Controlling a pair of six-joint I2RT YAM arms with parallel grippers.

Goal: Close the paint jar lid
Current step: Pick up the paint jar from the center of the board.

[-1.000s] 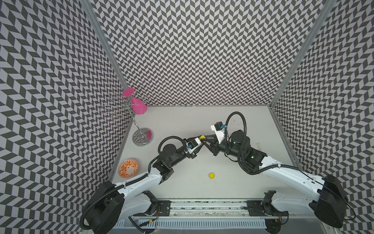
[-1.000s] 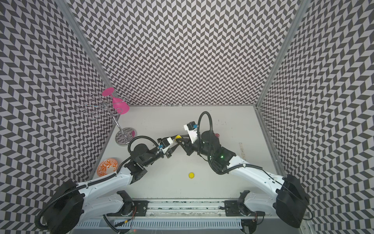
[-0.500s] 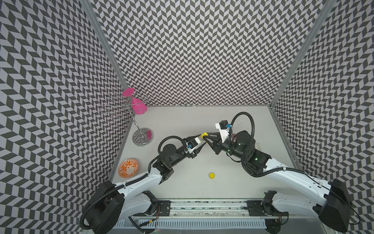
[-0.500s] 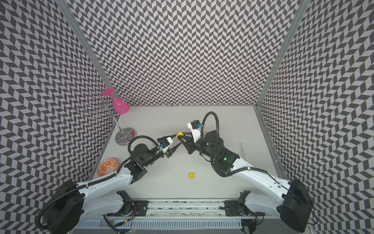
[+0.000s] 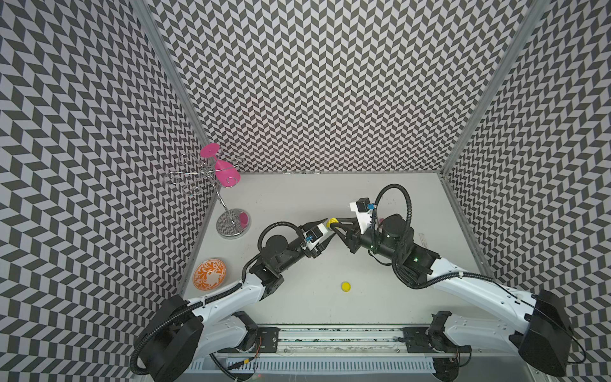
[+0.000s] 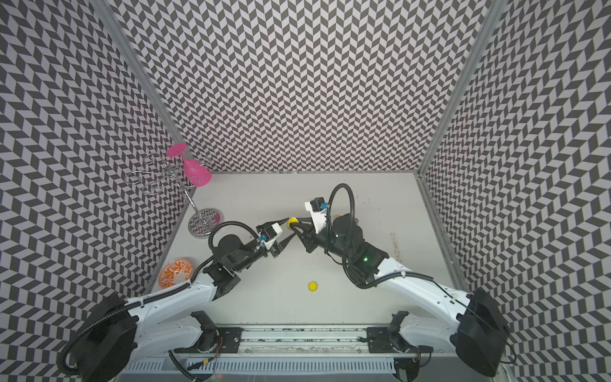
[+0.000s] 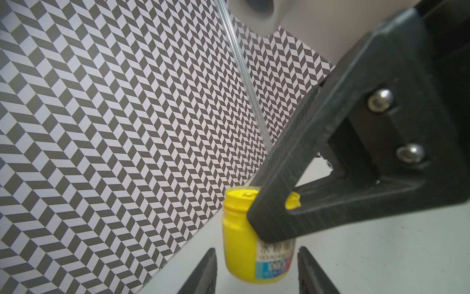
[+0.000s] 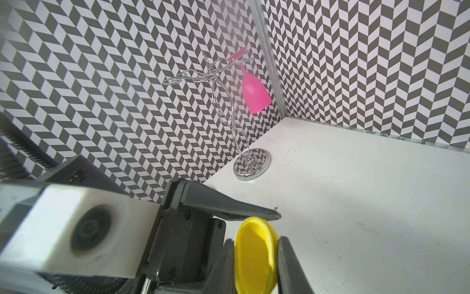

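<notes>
Yellow paint jar [image 7: 239, 244] is partly hidden by right fingers [image 7: 292, 163] pinching it [image 8: 254, 254].

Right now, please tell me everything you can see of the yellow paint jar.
The paint jar is small, round, yellow and plastic-looking, with a white printed label and a ridged neck. The lid is off its mouth, and the jar is clamped by the right gripper. The fingers of the left gripper flank its body with gaps, not touching. Whether it rests on the table is unclear.
</notes>
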